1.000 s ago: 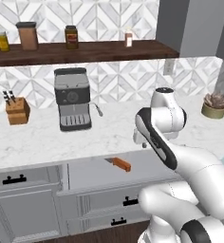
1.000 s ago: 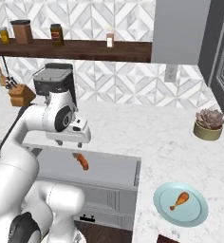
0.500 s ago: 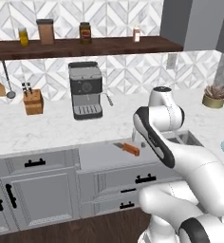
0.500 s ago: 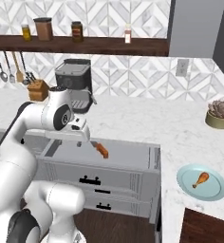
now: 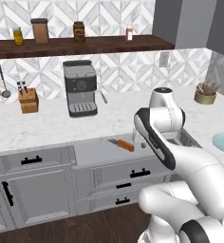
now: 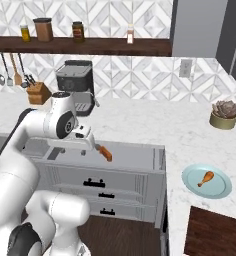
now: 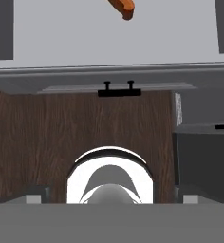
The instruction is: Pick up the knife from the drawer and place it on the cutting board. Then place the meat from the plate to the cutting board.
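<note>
1. The drawer is pulled open under the marble surface, and its smooth grey inside is visible in both base views.
2. The knife lies flat inside the drawer, toward its back, with the orange-brown handle to the right and the short grey blade to the left in the left base view. In the right base view the knife is just beside the robot's hand, not touching it.
3. In the hand view, only the end of the knife handle is seen at the top edge, on the drawer floor.
4. The gripper is above the drawer, near the knife. The jaws are apart: the hand view shows the fingers wide apart, at the lower left and right.
5. The meat lies on the plate, well apart from the drawer, on the surface to the right.
6. The cutting board is dark brown and sits near the plate, at the lower right corner.
7. A coffee machine and a knife block stand at the back of the surface.
</note>
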